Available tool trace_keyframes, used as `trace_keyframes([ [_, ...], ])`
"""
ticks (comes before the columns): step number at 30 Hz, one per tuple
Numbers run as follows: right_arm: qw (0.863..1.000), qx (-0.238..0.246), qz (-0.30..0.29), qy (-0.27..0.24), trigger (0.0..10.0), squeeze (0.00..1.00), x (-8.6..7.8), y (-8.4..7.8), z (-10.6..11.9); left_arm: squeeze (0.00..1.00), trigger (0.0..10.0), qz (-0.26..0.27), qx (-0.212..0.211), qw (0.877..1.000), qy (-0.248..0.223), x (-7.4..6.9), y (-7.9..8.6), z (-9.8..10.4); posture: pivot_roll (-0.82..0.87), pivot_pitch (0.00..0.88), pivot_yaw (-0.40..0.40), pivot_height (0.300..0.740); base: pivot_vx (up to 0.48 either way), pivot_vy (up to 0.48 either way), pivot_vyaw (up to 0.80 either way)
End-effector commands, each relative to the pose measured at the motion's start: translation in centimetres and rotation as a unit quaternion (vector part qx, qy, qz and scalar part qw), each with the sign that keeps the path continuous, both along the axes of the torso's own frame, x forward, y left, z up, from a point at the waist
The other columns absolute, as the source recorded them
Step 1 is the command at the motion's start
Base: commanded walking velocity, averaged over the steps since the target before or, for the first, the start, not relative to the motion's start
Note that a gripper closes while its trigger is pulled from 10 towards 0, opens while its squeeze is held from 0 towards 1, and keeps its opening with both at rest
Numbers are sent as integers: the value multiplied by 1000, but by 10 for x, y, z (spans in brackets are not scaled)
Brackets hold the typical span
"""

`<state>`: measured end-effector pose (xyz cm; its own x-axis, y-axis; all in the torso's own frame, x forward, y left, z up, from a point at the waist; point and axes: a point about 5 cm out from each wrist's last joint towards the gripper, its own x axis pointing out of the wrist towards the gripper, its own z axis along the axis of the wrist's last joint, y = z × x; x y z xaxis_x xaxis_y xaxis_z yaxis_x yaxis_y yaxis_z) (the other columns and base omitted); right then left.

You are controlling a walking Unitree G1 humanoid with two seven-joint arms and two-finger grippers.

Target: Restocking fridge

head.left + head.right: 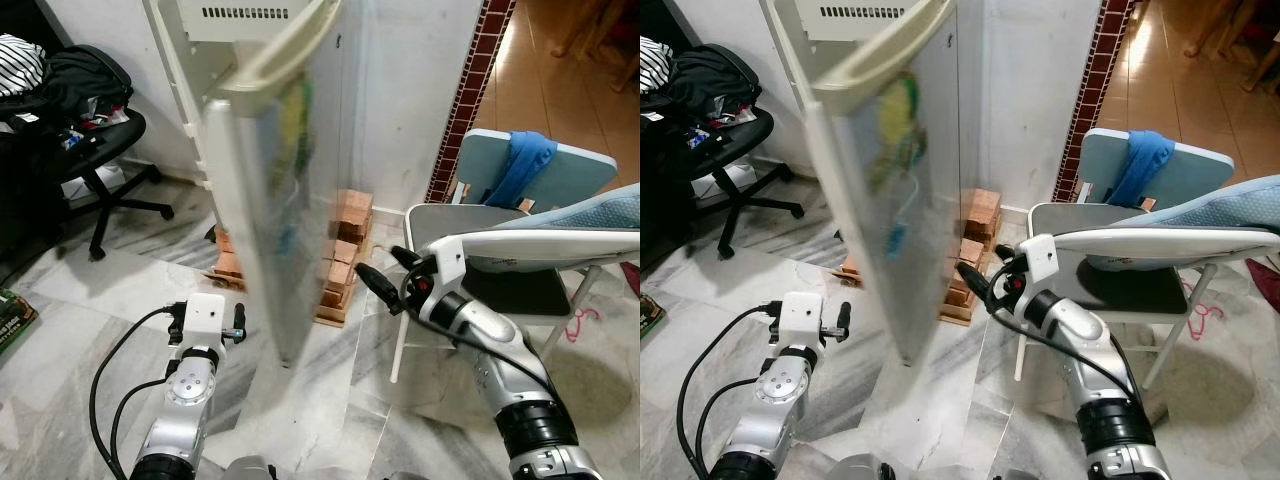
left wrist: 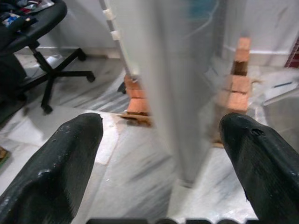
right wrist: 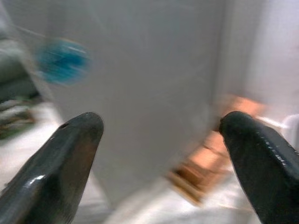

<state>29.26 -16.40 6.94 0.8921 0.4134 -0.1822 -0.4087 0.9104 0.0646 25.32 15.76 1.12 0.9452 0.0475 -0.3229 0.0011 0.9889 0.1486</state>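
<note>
Restocking looked nearly over: the fridge door (image 1: pixel 275 200) was swinging shut, edge-on between both arms, blurred, with no groceries visible. The left hand (image 2: pixel 159 154) hung low before the door's lower edge, fingers spread and empty. The right hand (image 1: pixel 375 285) reached toward the door's outer face, also spread, holding nothing.

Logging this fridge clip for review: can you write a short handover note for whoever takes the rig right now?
Left hand: open, empty, low in front of the door's edge.
Right hand: open, empty, raised towards the door's outer face, beside the grey folding chair.
Tall white fridge door: swinging shut and blurred, its edge towards the robot. The fridge stands on orange bricks.
Done: probably the loading; nothing to restock is in either hand.
Left: probably only finish shutting the door. The black office chair stands to the left.
</note>
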Motion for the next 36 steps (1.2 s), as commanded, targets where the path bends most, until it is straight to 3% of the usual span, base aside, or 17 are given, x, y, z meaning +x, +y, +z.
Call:
trace_keyframes([
  [1,999,-9,-34,-19,10000,0,0,1,3,0,10000,3,-5,1000,-17,5,1,6,54,0,40,740,0,0,0],
  [5,993,-37,-89,-63,10000,0,-4,2,5,0,10000,1,3,1000,-21,6,1,8,55,0,43,740,0,145,0],
  [12,984,-44,-163,-53,10000,0,-9,-10,-5,0,10000,6,4,999,-35,-2,10,9,51,0,49,740,0,432,0],
  [36,980,-56,-177,-65,10000,0,-3,-8,-4,0,10000,-5,6,999,-47,8,5,13,43,0,46,740,0,444,0],
])
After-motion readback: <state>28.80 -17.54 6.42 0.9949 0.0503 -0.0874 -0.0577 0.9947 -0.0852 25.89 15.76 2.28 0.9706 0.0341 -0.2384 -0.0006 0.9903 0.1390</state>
